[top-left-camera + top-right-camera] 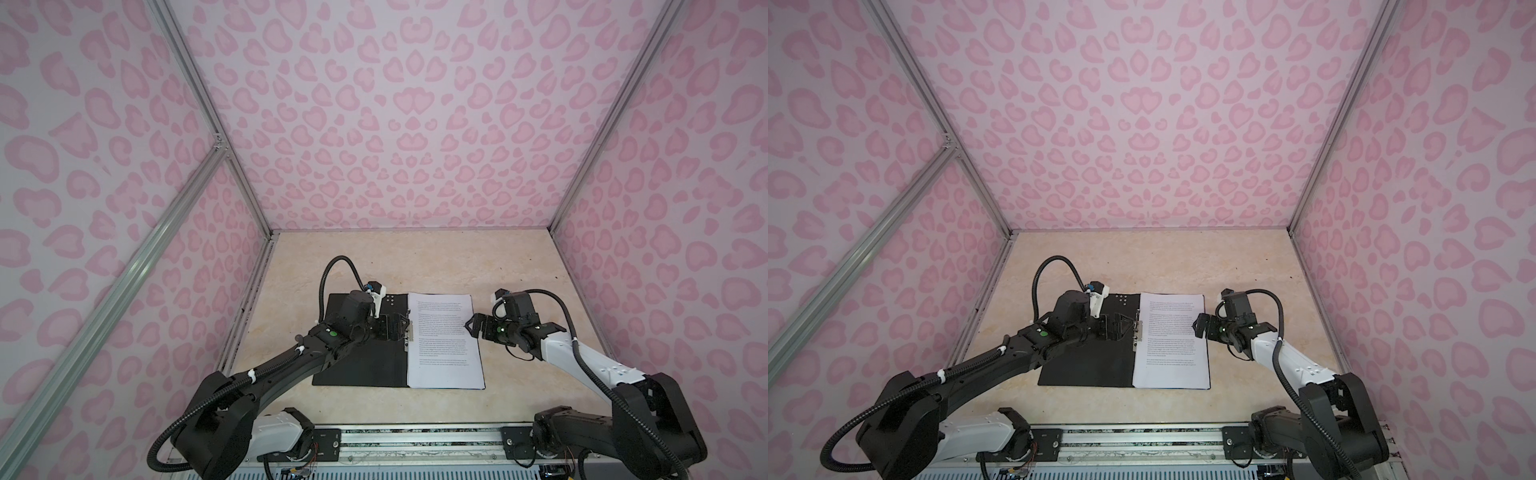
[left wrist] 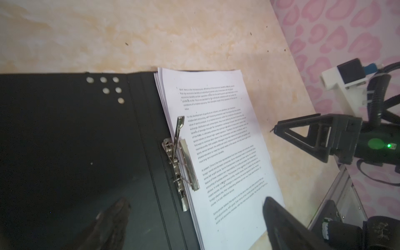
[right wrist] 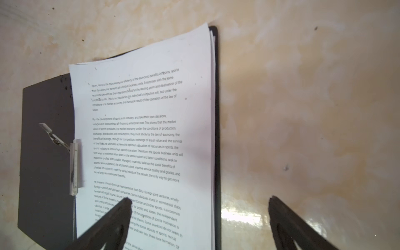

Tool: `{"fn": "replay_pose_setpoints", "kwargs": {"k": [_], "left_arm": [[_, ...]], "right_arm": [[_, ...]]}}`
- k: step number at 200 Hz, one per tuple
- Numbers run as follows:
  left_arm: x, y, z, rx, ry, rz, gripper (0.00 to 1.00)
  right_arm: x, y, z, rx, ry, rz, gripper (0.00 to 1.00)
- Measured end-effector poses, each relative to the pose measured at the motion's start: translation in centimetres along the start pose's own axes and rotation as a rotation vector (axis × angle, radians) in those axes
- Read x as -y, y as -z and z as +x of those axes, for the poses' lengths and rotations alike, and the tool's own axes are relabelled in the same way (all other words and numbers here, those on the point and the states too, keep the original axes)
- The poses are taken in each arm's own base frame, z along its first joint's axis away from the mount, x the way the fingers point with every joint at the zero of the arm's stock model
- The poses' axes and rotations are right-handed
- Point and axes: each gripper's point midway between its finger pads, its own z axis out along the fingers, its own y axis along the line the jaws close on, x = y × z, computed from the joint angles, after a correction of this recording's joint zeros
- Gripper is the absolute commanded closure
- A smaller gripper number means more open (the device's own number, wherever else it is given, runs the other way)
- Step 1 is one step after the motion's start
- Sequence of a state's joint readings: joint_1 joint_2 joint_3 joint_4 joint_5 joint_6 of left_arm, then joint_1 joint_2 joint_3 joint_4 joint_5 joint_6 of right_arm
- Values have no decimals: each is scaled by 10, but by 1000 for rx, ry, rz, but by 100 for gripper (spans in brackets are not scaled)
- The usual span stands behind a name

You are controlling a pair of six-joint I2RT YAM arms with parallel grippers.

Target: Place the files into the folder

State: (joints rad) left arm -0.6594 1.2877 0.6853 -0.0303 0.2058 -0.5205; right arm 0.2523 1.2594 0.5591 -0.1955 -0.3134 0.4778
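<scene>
The matte black book-like folder lies open and flat on the beige marbled tabletop, its spine running near to far. The left gripper hovers over the bare left cover, jaws spread wide and empty. In its wrist view one finger is over the cover and the other over paper, so the silver metal fastener clip lies between and just ahead of them, long axis along the spine, lever raised. The stack of white printed paper files rests on the right half, inner edge at the clip. The right gripper straddles the stack's outer edge, also wide and empty. Pressing the lever down likely suits the nearer left arm.
</scene>
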Motion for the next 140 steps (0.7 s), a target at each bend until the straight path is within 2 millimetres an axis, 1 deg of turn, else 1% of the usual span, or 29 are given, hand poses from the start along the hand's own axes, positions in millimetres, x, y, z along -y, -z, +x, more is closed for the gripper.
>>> {"fn": "replay_pose_setpoints", "kwargs": {"k": [22, 35, 58, 79, 105, 140], "left_arm": [[11, -14, 20, -78, -28, -2, 3], [12, -23, 29, -112, -40, -15, 3], [13, -39, 45, -183, -50, -40, 3], [17, -53, 50, -215, -62, -49, 3], [14, -67, 54, -243, -62, -73, 3], [11, -76, 58, -260, -52, -94, 3]], "right_arm": [[9, -4, 6, -6, -37, -10, 2], [13, -6, 9, -10, -56, -21, 2], [8, -7, 8, -7, -60, -59, 2], [5, -7, 8, -5, -60, -85, 2], [4, -8, 12, -11, -69, -108, 2], [1, -8, 11, -12, -76, -137, 2]]}}
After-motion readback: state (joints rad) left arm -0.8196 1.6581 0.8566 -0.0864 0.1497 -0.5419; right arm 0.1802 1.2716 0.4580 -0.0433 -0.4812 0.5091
